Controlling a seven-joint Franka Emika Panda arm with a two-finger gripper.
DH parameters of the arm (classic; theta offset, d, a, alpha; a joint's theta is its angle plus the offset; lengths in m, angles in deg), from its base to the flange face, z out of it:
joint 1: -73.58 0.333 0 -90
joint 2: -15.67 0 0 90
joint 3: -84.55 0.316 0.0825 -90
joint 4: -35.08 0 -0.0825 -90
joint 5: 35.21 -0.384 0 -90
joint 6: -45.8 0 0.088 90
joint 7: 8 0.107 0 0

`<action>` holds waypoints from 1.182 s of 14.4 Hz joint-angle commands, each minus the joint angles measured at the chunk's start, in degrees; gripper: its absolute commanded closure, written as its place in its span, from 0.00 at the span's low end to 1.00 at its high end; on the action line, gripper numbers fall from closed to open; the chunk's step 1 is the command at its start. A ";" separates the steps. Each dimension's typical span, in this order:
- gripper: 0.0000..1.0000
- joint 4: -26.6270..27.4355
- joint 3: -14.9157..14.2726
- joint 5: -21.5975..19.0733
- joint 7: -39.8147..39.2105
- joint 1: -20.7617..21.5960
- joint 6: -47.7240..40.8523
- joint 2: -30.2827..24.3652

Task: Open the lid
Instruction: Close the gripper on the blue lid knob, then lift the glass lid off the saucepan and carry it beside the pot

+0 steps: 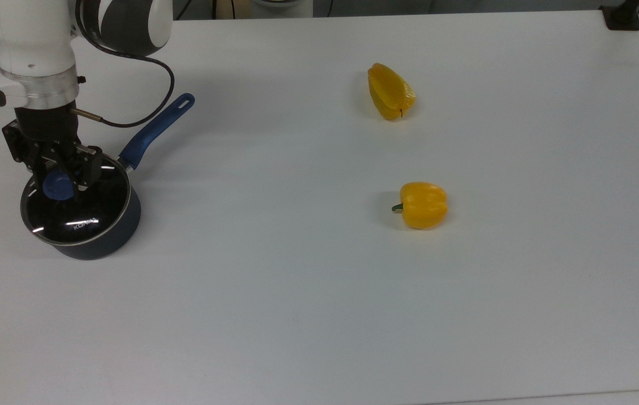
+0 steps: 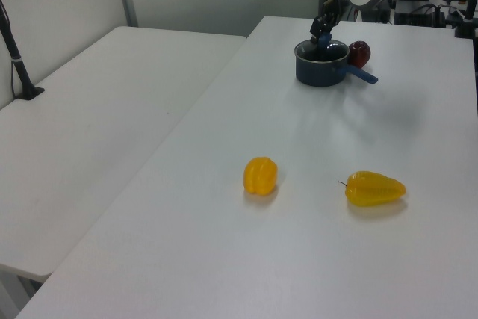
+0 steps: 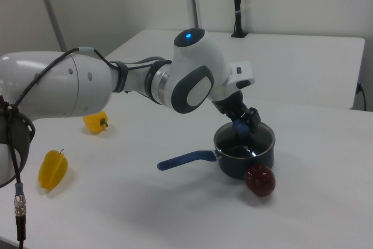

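The pincer (image 1: 59, 169) pinches the blue knob (image 1: 57, 187) of the lid (image 1: 80, 211), one finger on each side. The lid sits on the dark blue saucepan (image 1: 107, 239) at the top view's left, on the white counter (image 1: 319, 281). A dark red fruit (image 3: 260, 180) lies touching the saucepan. Two yellow peppers (image 1: 390, 91) (image 1: 422, 205) lie well apart from it.

Arm (image 1: 32, 50) cut off at the top view's upper edge.
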 commanded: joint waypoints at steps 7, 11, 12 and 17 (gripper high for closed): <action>0.59 0.22 -0.03 -0.22 -0.15 0.51 -8.91 -6.82; 0.59 0.75 0.67 -0.22 2.56 4.18 -9.26 -9.46; 0.59 0.92 0.58 -0.14 4.84 6.03 -9.44 -9.64; 0.59 3.20 0.58 2.13 17.22 16.48 -9.09 -9.29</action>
